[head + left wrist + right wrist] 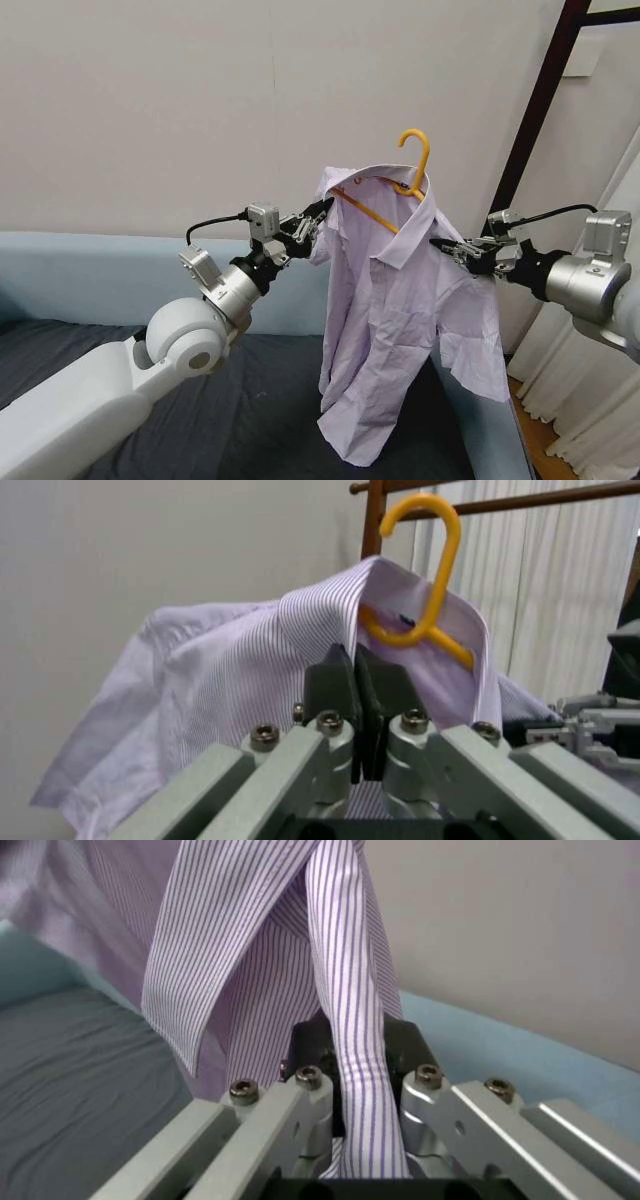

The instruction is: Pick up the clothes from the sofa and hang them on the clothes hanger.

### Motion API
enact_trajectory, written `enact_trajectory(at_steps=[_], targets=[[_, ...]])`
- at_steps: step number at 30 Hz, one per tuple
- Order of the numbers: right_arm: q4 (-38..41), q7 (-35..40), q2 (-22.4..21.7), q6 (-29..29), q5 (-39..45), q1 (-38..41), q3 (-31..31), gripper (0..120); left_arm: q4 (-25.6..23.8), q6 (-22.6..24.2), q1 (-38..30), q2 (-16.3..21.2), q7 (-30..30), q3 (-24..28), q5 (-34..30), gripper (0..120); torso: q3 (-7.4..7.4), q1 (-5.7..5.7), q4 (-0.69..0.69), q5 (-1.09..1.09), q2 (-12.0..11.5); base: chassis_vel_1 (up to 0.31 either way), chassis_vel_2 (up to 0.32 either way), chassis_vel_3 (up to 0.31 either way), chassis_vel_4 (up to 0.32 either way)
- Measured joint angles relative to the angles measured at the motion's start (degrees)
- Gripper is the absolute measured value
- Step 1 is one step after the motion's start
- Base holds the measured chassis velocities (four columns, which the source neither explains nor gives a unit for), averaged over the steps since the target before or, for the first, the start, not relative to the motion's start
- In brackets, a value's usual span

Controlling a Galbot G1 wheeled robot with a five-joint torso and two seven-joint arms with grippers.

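Left claw [318, 222]: fingers pressed together at the near-left shoulder seam of the shirt [390, 320], beside the collar. The left wrist view shows the pads closed, with the striped cloth meeting their tips, so the grip is judged to be a thin pinch on fabric.

Right claw [447, 246]: clamped on the shirt at the right shoulder. The right wrist view shows a fold of striped cloth running down between the two fingers.

Location of the load: the shirt is in the air between the two claws, above the dark seat of the sofa [100, 270] and clear of it. A yellow hanger [425, 158] sits inside the collar, with its hook standing free above. One hanger arm shows bare at the left shoulder, so seating on that side looks incomplete. A dark rack post [540, 100] stands far right, well apart from the hook.

Handling properties (judged):
- Light, thin woven cotton, fully limp. It carries no shape of its own and drapes from whatever point holds it.
- Low friction on the smooth plastic hanger. The garment may slide off toward the unseated side if tilted.
- Not fragile, though a pinch on a single layer can slip out.

Recommended hold: grip doubled cloth at the shoulder seams or collar band, one claw per side, keeping the hanger level. To carry the load, take the hanger's neck below the hook.
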Motion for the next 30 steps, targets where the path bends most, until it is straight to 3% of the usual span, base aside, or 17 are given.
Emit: enact_trajectory(at_steps=[2, 6, 13, 16, 20, 21, 25, 30], targets=[[0.0, 0.2, 0.0, 0.0, 0.2, 0.0, 0.0, 6, -0.3, 1.0, 0.4, 0.0, -1.3, 0.6, 1.1, 7, 0.00, 0.00, 0.00, 0.00, 0.0, 0.000, 0.000, 0.000, 0.000], [0.4, 1.1, -0.1, -0.7, 0.7, 0.0, 0.0, 6, -2.2, 7.3, 0.8, -0.9, -10.6, 2.8, 5.1, 24, 0.00, 0.00, -0.01, 0.00, 0.0, 0.000, 0.000, 0.000, 0.000], [1.0, 4.1, -1.1, -3.0, 2.7, 0.5, 0.6, 6, -3.0, 10.1, 2.8, -0.5, -14.3, 2.9, 6.9, 49, 0.00, 0.00, -0.02, 0.01, 0.0, 0.000, 0.000, 0.000, 0.000], [1.5, 6.2, -1.3, -4.2, 4.8, 0.7, 0.9, 6, -3.3, 9.2, 6.0, 0.6, -14.3, 1.2, 7.6, 56, 0.00, 0.00, -0.01, 0.01, 0.0, 0.000, 0.000, 0.000, 0.000], [1.5, 10.8, -2.0, -8.3, 8.9, 2.7, 1.5, 6, -5.3, 6.4, 15.8, 2.3, -13.0, -6.4, 8.9, 77, 0.00, 0.00, 0.00, 0.01, 0.0, 0.000, 0.000, 0.000, 0.000], [1.5, 10.8, -2.0, -8.3, 8.9, 2.7, 1.5, 6, -5.3, 6.4, 15.8, 2.3, -13.0, -6.4, 8.9, 77, 0.00, 0.00, 0.00, 0.01, 0.0, 0.000, 0.000, 0.000, 0.000], [2.2, 14.0, -3.7, -9.9, 13.8, 4.8, 2.8, 6, -8.3, 2.1, 28.9, 1.6, -12.4, -15.0, 13.1, 94, -0.01, 0.00, -0.01, 0.01, 0.0, 0.000, 0.000, 0.000, 0.000], [2.7, 16.4, -4.5, -9.8, 16.8, 5.1, 4.6, 6, -9.9, -1.0, 36.8, -0.1, -12.2, -19.1, 18.5, 100, -0.01, -0.01, -0.02, 0.00, 0.0, 0.000, 0.000, 0.000, 0.000]])
